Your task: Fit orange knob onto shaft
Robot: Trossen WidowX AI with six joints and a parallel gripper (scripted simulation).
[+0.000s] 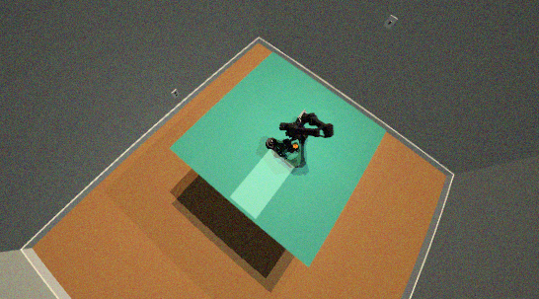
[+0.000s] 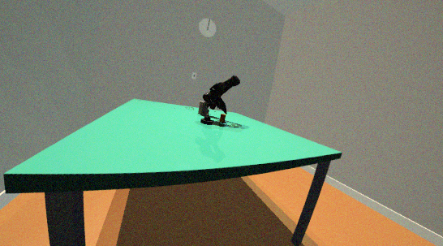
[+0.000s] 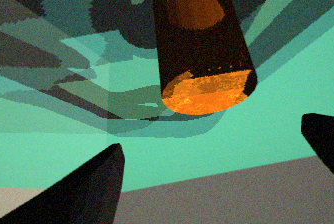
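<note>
The orange knob (image 1: 295, 146) (image 2: 222, 118) (image 3: 209, 95) stands upright, close to the pedestal. In the wrist view its end face is brightly lit and its long side is dark. My gripper (image 2: 225, 112) (image 3: 208, 137) is open and empty. Its fingertips are wide apart, just above the knob and clear of it; in the wrist view the knob's lit end shows beyond the gap between them. The silver shaft cannot be made out. A dark patch lies under the knob in the exterior view. The knob's hole is hidden.
The dark round pedestal stands beside the knob on the green table (image 1: 336, 159) (image 2: 134, 143). Shadows and reflections of the arm lie around them. A bright patch of light (image 1: 262, 186) falls on the table. A clock (image 2: 207, 28) hangs on the wall.
</note>
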